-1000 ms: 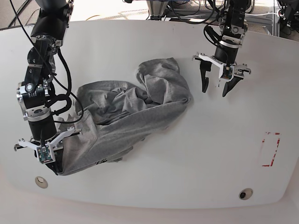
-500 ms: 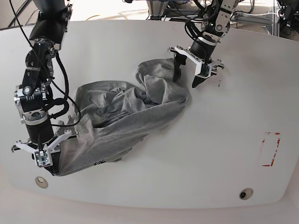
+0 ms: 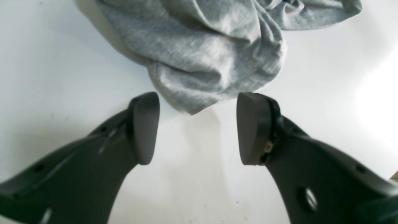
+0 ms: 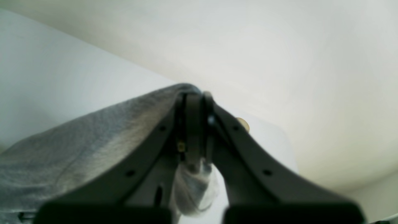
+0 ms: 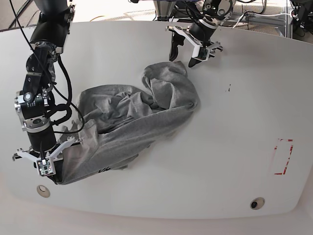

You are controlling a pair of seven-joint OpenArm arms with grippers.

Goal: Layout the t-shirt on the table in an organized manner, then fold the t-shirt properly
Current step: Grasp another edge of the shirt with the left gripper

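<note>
Shirt (image 5: 132, 122) crumpled mid-table (image 5: 220, 147). Right gripper (image 5: 49, 169) pinches near-left hem. Left gripper (image 5: 188, 49), jaws spread, hovers at far bunch: drop lower, pinch edge only, then pull apart evenly

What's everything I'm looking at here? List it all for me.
t-shirt: one, heather grey, crumpled across the table's middle and left.
table: one, white, under everything.
red dashed rectangle: one, near the table's right edge.
round grommets: two, near the front edge, one at each side.
left pincer: one, black fingers, open, at the shirt's far tip.
right pincer: one, black, shut on the shirt's near-left edge.
</note>
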